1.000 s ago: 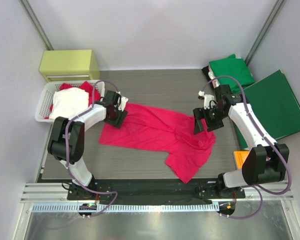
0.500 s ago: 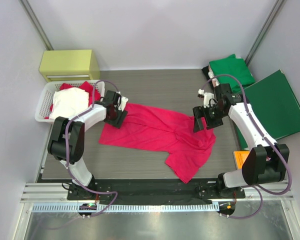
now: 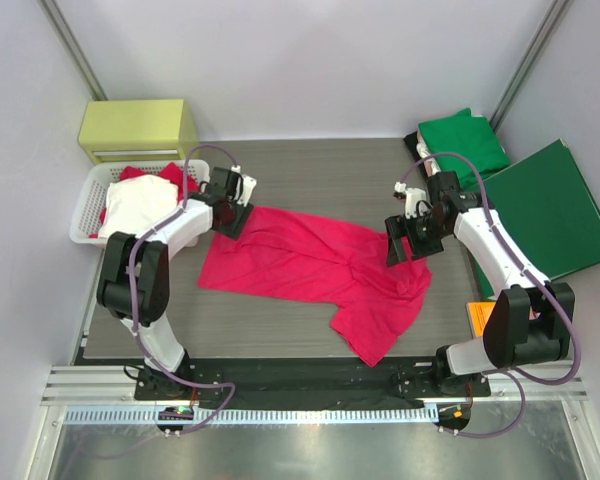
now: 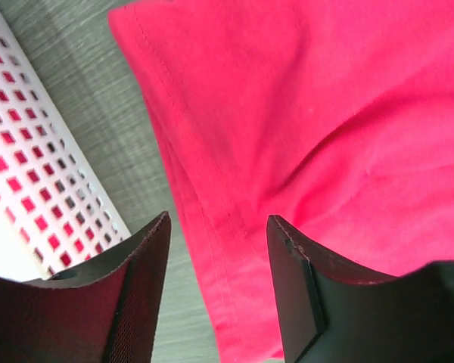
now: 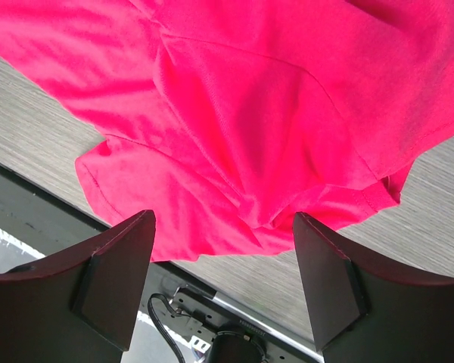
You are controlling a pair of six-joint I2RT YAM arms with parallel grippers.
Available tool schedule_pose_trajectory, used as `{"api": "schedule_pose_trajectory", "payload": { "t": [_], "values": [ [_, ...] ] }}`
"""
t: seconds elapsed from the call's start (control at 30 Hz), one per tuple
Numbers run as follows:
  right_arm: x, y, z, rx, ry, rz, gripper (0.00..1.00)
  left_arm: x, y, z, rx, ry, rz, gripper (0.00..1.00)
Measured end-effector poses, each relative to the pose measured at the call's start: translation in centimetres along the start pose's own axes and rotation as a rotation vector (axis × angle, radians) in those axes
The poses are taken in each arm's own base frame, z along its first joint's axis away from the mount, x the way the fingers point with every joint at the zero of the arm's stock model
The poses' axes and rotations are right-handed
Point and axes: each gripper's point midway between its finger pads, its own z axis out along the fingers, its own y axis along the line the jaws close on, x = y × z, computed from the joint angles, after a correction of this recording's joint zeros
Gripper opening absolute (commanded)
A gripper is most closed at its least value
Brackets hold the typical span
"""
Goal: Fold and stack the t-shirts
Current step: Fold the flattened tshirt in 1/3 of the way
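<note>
The pinkish-red cloth t-shirt (image 3: 310, 265) is seen whole only from above. Up close, left fingers (image 4: 136, 302) and right fingers (image 5: 110, 287) are shown open, empty.

Bright even light, soft shadows, sharp focus

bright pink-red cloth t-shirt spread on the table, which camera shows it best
The top external view: it alone frames the whole bright pink-red cloth t-shirt, lying rumpled on the grey table. The left wrist view shows just one stitched edge beside the white perforated basket; the right wrist view shows only a bunched part.
</note>
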Motion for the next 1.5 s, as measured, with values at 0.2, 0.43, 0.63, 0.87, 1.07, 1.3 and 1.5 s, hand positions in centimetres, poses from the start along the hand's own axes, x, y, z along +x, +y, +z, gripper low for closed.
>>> {"api": "schedule_pose_trajectory", "payload": {
  "t": [0.2,0.43,0.63,0.87,1.07,1.3,1.5],
  "values": [
    [0.0,-0.5,0.0,0.025,0.002,-0.010,0.78,0.7,-0.4,1.5,0.012,0.055,-0.015,0.56],
    [0.2,-0.8,0.2,0.035,0.008,-0.020,0.77,2.1,-1.8,1.1,0.087,0.106,-0.055,0.55],
    [0.2,-1.0,0.3,0.046,0.005,-0.027,0.76,2.6,-2.2,0.8,0.115,0.134,-0.078,0.55],
    [1.1,-1.2,0.9,0.049,0.026,-0.023,0.75,3.0,-1.5,0.7,0.108,0.147,-0.102,0.56],
    [1.0,-1.4,1.0,0.053,0.021,-0.024,0.74,3.5,-1.4,0.5,0.108,0.169,-0.113,0.54],
    [0.7,-1.6,1.1,0.062,0.010,-0.030,0.73,3.4,-2.3,0.7,0.151,0.188,-0.140,0.00],
    [0.8,-1.7,1.2,0.067,0.011,-0.031,0.73,3.6,-3.1,1.5,0.191,0.214,-0.151,0.10]
  ]
}}
